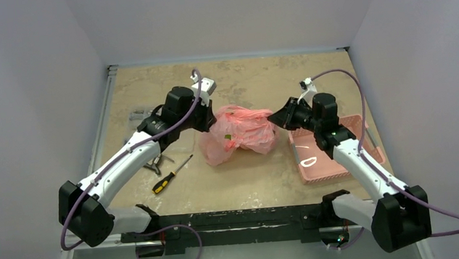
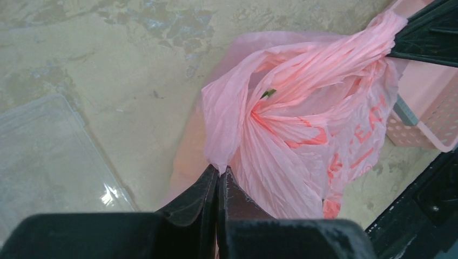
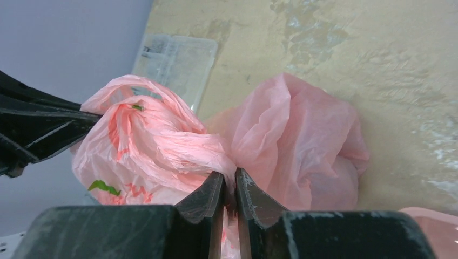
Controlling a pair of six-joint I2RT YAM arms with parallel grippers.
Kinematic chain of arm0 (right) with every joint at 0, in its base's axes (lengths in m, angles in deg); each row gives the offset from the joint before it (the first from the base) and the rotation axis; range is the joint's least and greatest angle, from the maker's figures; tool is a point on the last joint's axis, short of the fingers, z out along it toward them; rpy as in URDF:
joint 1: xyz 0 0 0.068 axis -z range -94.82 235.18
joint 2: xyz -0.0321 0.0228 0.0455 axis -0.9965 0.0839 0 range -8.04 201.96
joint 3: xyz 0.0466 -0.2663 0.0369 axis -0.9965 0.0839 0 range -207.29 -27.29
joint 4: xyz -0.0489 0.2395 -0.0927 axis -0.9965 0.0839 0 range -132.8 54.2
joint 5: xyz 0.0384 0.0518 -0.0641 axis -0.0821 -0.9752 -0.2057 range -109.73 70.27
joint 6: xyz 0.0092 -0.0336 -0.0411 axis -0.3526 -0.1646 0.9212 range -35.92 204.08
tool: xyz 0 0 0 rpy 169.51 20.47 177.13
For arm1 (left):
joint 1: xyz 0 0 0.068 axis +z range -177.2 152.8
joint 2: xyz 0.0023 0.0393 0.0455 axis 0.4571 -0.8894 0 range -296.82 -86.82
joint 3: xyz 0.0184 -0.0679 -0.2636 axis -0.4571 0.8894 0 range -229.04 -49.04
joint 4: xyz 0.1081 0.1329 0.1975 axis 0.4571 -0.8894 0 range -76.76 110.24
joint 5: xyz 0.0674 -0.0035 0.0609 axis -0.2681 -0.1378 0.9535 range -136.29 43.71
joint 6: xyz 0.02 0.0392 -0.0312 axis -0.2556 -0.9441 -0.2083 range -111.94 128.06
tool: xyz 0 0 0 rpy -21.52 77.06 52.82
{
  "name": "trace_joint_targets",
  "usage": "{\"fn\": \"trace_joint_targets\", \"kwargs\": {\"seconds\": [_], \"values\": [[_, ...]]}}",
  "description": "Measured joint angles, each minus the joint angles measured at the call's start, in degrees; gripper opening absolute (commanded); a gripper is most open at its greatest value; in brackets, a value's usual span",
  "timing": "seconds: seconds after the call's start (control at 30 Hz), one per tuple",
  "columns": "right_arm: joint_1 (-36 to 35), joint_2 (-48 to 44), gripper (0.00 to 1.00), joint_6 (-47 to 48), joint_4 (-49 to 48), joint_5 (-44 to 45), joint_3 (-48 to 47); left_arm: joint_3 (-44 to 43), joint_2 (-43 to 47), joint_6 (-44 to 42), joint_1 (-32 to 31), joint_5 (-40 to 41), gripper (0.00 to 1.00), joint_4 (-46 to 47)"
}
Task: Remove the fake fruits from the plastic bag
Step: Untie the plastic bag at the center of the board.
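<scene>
The pink plastic bag (image 1: 240, 133) lies crumpled at the table's middle, stretched between both grippers. My left gripper (image 1: 212, 119) is shut on the bag's left edge; in the left wrist view the film (image 2: 281, 135) is pinched between the fingertips (image 2: 219, 174). My right gripper (image 1: 274, 118) is opening on the bag's right handle; in the right wrist view the film (image 3: 178, 145) is between the tips (image 3: 229, 177). A small green printed mark shows on the bag's film. The fruits themselves are hidden inside the bag.
A rigid pink basket (image 1: 334, 152) stands at the right, under the right arm. A yellow-handled screwdriver (image 1: 172, 174) and pliers lie at the left front. A clear plastic lid (image 2: 48, 156) lies at the far left.
</scene>
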Motion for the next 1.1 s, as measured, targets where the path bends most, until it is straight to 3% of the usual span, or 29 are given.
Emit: {"fn": "trace_joint_targets", "kwargs": {"seconds": [0.2,0.43,0.6,0.77,0.93,1.1], "values": [[-5.9,0.1,0.45,10.8,14.9,8.1,-7.4,1.9,0.8,7.5,0.0,-7.3,0.00,1.4],[-24.9,6.1,0.66,18.7,29.4,25.9,-20.3,13.9,4.7,17.6,0.0,-14.5,0.00,4.9],[-35.7,13.3,0.77,25.8,35.0,41.8,-31.7,16.2,6.5,19.9,0.0,-16.1,0.00,4.8],[-43.4,18.2,0.79,32.3,37.0,52.6,-34.3,16.2,9.1,19.9,0.0,-16.3,0.00,4.7],[-45.6,18.7,0.76,36.8,37.6,53.7,-32.0,15.8,9.8,19.9,0.0,-15.8,0.00,3.7],[-45.3,13.2,0.61,38.2,34.0,52.0,-26.3,15.6,9.8,19.9,0.0,-14.8,0.00,3.5]]}}
